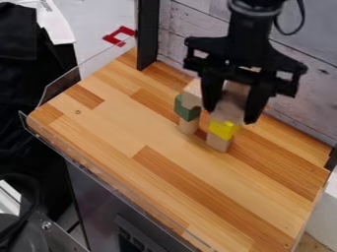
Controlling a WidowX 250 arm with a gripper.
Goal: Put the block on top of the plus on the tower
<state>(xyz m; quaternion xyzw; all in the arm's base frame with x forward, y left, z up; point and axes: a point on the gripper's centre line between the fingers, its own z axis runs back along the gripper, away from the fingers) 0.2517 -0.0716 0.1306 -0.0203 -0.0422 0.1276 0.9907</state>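
Left: wooden block (192, 92) sitting on green block (187, 109), wooden cylinder (189, 125) beneath. Just right: gripper (233, 109) clamping a blurred wooden piece (228, 104) above yellow block (223, 129), which is resting on lower wooden block (219, 142).

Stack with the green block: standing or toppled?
Standing. The green block sits over a light wood piece, which rests on the wooden tabletop.
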